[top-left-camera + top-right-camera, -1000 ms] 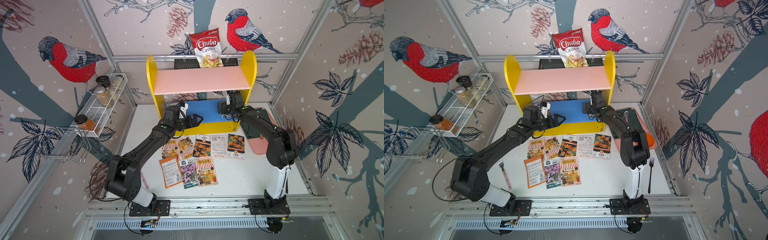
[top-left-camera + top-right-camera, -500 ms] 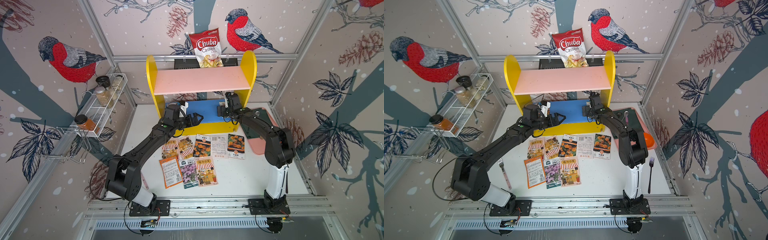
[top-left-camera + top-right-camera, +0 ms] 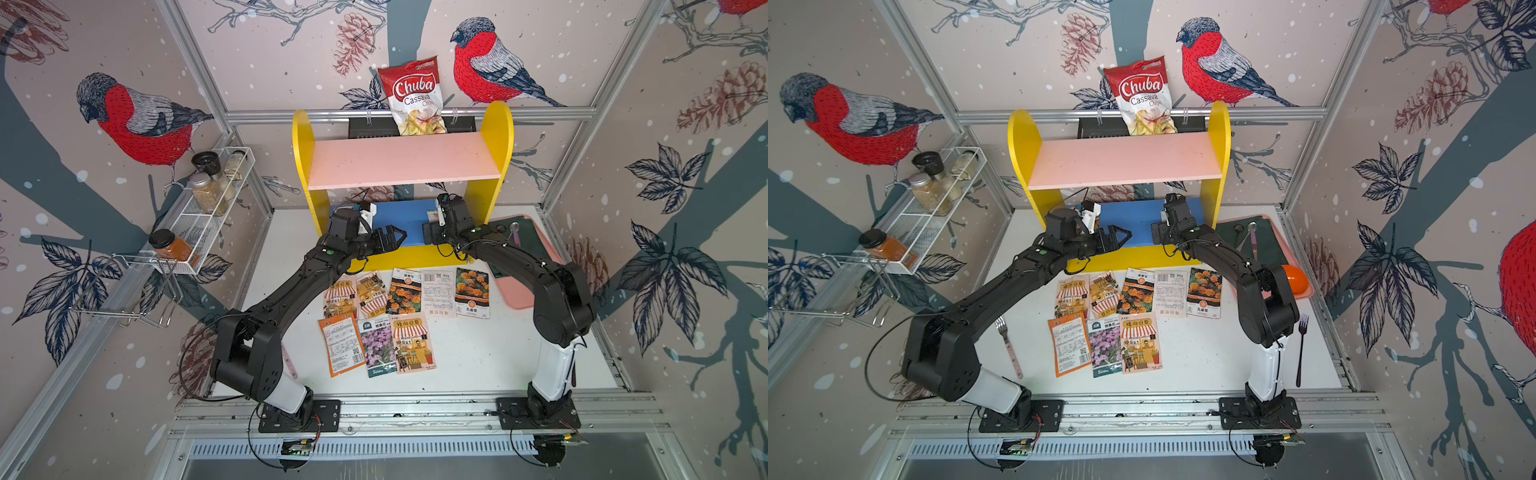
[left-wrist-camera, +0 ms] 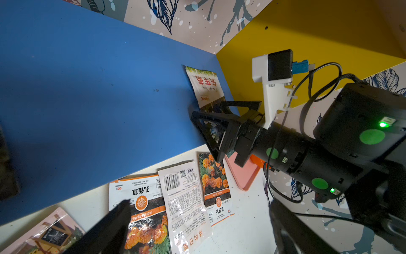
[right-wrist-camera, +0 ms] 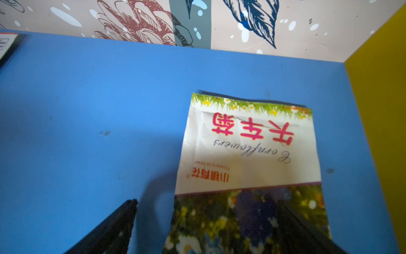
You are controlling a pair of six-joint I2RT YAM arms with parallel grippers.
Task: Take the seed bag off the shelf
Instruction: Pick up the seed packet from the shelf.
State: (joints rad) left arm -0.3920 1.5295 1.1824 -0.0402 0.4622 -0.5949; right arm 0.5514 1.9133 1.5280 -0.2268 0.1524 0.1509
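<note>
left gripper [image 3: 395, 237]: jaws apart and holding nothing. It hovers over the near edge of the blue lower board [image 5: 87, 110], left of centre and well left of the seed bag.
seed bag [image 5: 248, 154]: lies flat at the right end of the blue lower board of the shelf [image 3: 494, 145], under the pink upper board [image 3: 403, 162].
right gripper [image 5: 206, 201]: jaws spread wide, clamped on nothing. Its left finger is over bare blue just left of the bag. Its right finger is over the bag's flower-print near end, so the bag's near left part lies between them. I cannot tell if either finger touches the bag.
top views: the pink upper board and the right wrist hide nearly all of the bag. Both top views show the seed packets [image 3: 399, 316] lying in rows on the table [image 3: 478, 361]. Only in a top view do a pink-handled fork [image 3: 1007, 345] and a dark fork [image 3: 1300, 349] show.
wrist views: both show the bag whole enough to place, and the right wrist view shows its print.
left edge: bare blue runs open from the bag to another packet on the board's left part.
far edge: a strip of blue lies beyond the bag, then the wall.
right edge: a narrow blue strip, then the right side panel [image 5: 377, 110].
near edge: the shelf front is open, with the packets just near of it.
</note>
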